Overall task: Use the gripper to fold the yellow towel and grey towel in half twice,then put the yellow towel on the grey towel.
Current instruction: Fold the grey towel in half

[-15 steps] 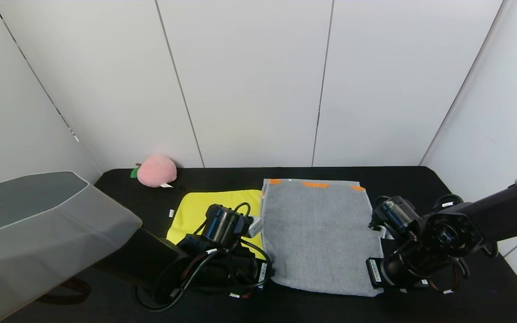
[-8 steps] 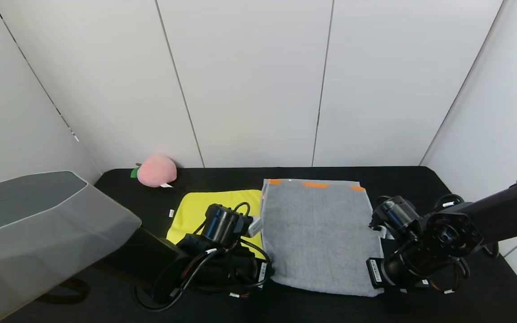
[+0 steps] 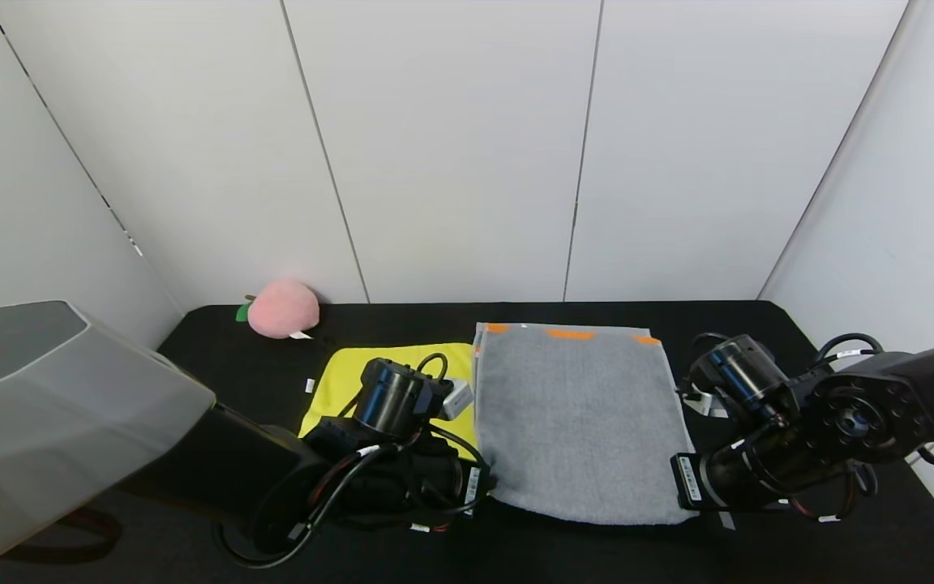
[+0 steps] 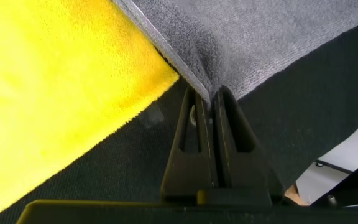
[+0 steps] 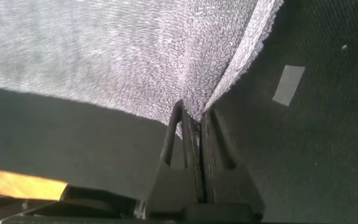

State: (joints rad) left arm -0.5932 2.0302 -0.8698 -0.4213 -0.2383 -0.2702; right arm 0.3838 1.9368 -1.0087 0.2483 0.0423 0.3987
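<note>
Grippers (image 4: 213, 93) (image 5: 192, 115) pinching grey towel (image 3: 572, 414) corners

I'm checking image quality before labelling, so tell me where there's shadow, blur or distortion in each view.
Head view: even lighting, straight wall seams lean outward, and the near left arm cover blurs. Left wrist view: the left gripper pinches the grey towel, and the yellow towel looks soft. Right wrist view: the right gripper grips the same towel, which casts a dark shadow beneath.

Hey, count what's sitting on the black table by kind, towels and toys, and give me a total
Towels: 2, the yellow towel and the grey towel.
Plush toys: 1, the pink peach.
Total: 3
</note>
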